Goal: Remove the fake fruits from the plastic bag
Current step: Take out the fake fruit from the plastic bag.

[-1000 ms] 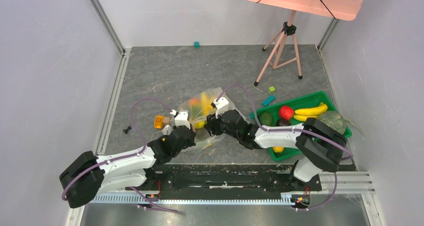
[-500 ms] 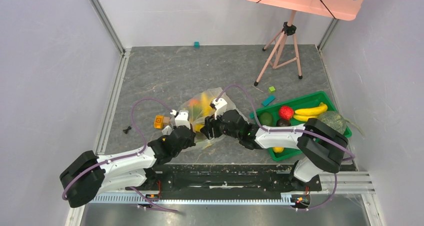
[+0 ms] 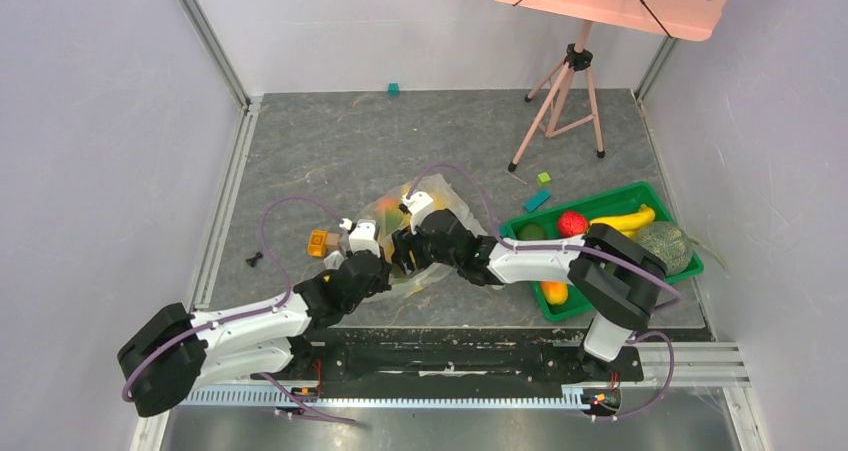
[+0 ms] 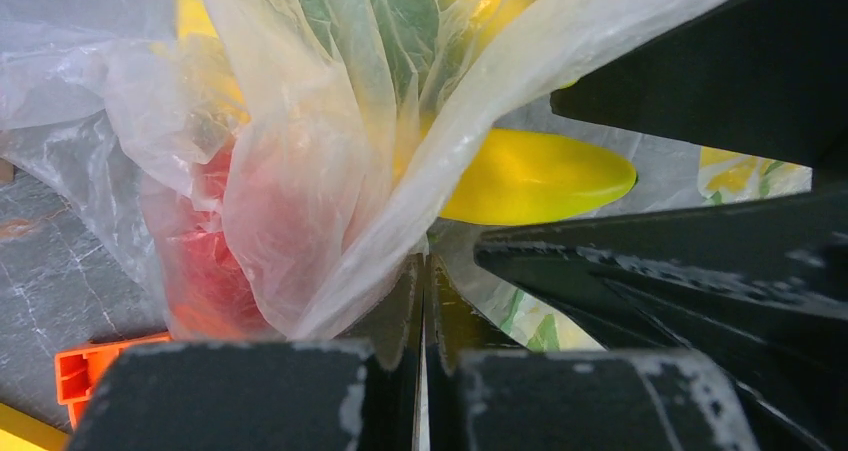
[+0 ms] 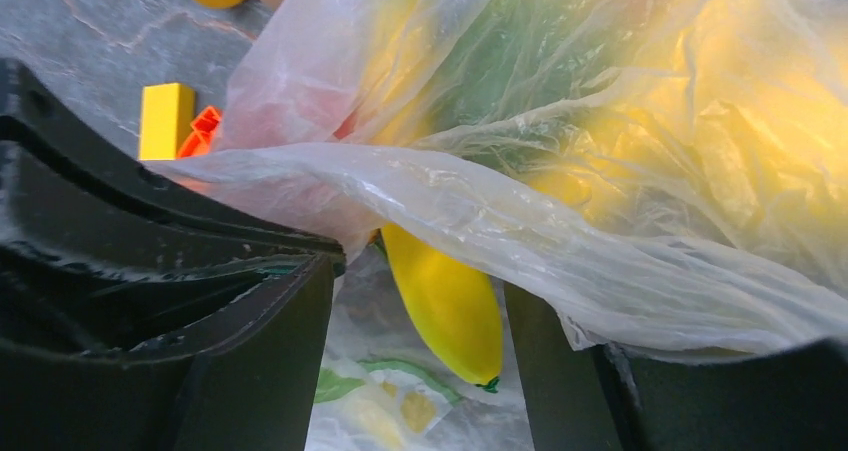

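Left claw (image 4: 422,281): clamped on a fold of the thin, crinkly transparent plastic bag (image 4: 300,161), apparently lifting its mouth | Right claw (image 5: 418,301): spread wide; straddles the glossy yellow plastic banana (image 5: 445,306) under the bag's lip, seemingly to grasp it | remaining fake fruits (image 4: 205,261): bagged, beyond both claws
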Controlling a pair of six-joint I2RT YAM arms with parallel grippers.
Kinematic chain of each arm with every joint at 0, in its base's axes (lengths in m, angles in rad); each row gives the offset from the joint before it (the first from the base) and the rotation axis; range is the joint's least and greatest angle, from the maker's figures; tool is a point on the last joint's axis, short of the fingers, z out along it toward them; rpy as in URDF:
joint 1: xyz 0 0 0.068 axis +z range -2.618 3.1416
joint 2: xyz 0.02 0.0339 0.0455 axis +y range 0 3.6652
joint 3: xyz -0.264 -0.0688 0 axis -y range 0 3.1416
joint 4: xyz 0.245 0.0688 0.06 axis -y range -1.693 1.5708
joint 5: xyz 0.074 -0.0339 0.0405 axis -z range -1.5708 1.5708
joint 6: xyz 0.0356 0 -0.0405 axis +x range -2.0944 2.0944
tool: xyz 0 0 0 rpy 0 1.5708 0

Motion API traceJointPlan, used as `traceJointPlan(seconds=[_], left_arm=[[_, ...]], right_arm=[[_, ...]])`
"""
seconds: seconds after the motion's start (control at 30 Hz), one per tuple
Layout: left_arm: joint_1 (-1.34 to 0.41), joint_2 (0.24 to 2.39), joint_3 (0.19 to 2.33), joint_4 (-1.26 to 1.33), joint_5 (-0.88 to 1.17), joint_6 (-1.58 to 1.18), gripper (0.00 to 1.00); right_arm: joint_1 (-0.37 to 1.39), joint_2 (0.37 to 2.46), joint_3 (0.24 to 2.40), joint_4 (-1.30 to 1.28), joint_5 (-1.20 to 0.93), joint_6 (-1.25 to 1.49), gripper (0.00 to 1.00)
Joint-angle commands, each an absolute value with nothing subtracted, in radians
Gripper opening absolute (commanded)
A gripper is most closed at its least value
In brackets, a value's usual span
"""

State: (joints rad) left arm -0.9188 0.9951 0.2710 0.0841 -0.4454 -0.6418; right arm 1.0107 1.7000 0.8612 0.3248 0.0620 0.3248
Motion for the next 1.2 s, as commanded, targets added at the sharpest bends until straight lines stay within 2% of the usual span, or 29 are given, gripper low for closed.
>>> traceJointPlan(seconds=[0.0, 0.43, 0.6, 0.77, 0.93, 1.17], left_arm=[[-0.925, 0.98, 0.265, 0.101, -0.477, -0.678, 0.02], [-0.925, 1.011, 0.276, 0.101, -0.479, -0.681, 0.02], [-0.925, 1.011, 0.276, 0.101, -0.482, -0.68, 0.02], [-0.925, 1.018, 0.277, 0.101, -0.488, -0.68, 0.02], [-0.925, 1.022, 0.278, 0.1, -0.497, -0.681, 0.02], [-0.925, 1.019, 0.275, 0.098, -0.504, -0.686, 0.02]], right_arm=[[1.015, 1.728, 0.932, 0.251, 0.108, 0.218, 0.65], [1.015, 1.822, 0.972, 0.223, 0.04, 0.148, 0.55], [1.015, 1.813, 0.953, 0.266, 0.017, 0.129, 0.46], [1.015, 1.765, 0.911, 0.306, 0.003, 0.111, 0.29], [1.016, 1.679, 0.864, 0.287, -0.017, 0.089, 0.24], [1.015, 1.579, 0.839, 0.137, -0.041, 0.057, 0.19]])
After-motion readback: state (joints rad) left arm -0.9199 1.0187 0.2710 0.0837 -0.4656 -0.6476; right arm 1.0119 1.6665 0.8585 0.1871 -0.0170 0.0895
